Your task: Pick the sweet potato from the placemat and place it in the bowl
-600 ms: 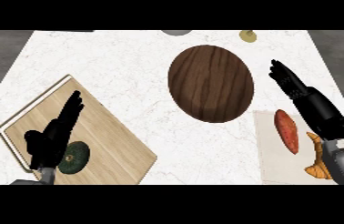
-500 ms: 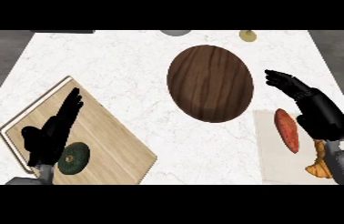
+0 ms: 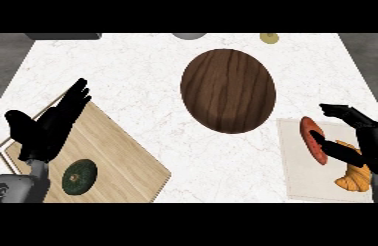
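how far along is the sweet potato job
Done: nothing moved yet; the sweet potato lies on the placemat beside a croissant. In hand: the right hand is open to the right of it, thumb across it, fingers beyond, not clearly gripping. Left: grasp, lift, place in the wooden bowl. The left hand rests open.

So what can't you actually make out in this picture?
- Head view: whether the right hand touches the reddish-orange sweet potato; its thumb covers part.
- Golden croissant-shaped pastry: partly behind that hand.
- Small yellowish object and grey round object: cut by the top edge.
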You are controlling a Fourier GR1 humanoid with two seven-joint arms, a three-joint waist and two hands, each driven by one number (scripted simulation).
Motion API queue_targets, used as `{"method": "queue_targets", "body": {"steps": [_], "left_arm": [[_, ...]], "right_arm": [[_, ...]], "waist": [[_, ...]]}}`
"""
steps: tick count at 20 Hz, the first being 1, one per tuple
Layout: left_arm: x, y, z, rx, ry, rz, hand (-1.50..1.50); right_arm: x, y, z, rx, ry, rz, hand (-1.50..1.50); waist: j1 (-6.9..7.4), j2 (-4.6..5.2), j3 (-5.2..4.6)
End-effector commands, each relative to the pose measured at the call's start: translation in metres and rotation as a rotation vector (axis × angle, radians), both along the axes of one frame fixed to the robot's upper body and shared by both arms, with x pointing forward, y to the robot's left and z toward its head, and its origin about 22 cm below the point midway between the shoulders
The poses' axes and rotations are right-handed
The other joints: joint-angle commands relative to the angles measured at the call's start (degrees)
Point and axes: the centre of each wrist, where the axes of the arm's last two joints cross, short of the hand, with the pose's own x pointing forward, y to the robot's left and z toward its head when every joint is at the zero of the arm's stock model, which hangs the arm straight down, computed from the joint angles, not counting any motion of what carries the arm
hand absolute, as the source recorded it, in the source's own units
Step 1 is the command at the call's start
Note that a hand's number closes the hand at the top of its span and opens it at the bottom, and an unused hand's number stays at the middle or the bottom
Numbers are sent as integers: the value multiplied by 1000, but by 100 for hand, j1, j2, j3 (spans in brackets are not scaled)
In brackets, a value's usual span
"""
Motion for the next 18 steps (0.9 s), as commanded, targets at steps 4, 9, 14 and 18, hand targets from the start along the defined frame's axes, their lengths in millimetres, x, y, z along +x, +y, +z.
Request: {"method": "queue_targets", "body": {"steps": [4,9,14,18], "left_arm": [[17,-9,11,-19,26,-37,0],[16,5,12,-27,27,-36,0],[15,1,15,-16,46,-27,0],[14,-3,18,-5,20,-34,0]], "right_arm": [[-31,19,-17,-58,-209,15,-150],[-14,13,42,-301,-116,-96,-150],[-22,14,73,-480,156,-64,-150],[-4,39,113,-616,288,-30,-150]], "waist": [[13,-36,5],[33,-44,-11],[18,-56,-13],[132,-47,-13]]}}
